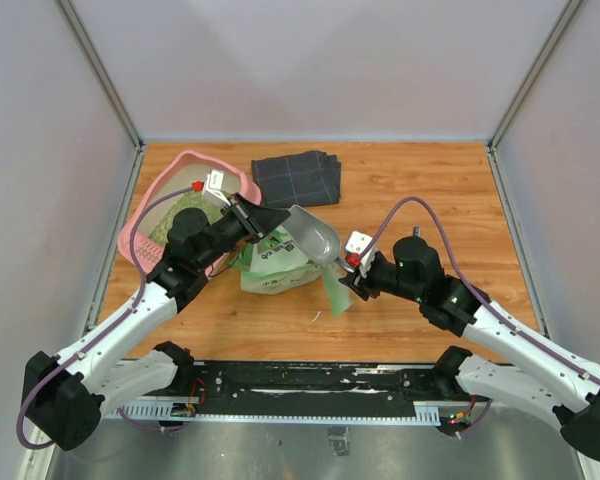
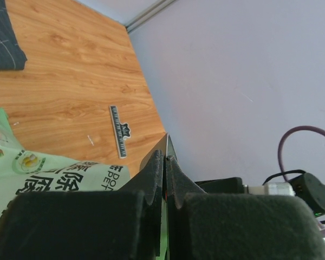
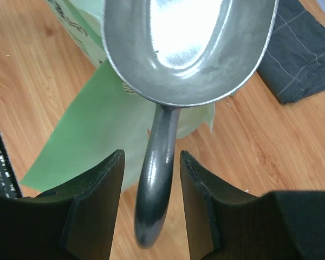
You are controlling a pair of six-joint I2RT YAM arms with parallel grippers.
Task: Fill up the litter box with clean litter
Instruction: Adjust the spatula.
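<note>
Two fingers [image 3: 100,195] of the right gripper [image 3: 151,162] stand apart, one on each side of the scoop [image 3: 187,49] handle. A sliver of daylight shows on both sides, so nothing is clamped there yet. The left gripper [image 2: 165,160] is pressed closed on a thin edge. From overhead its tips meet the scoop's far lip, so I take that to be what it holds, though I can't be sure. The bowl is bare metal, empty, hanging over the green-and-white bag [image 1: 275,265].

Beyond the left arm, the litter box [image 1: 135,232] sits at the far left of the table [image 1: 430,190], with some clean litter [image 1: 178,212] already showing in it. I judge the litter loose and pourable. It can't be pinched, so it has to ride in the bowl, kept level. The handle looks smooth, round and stiff, so I'd close squarely on its middle, or it may roll.
</note>
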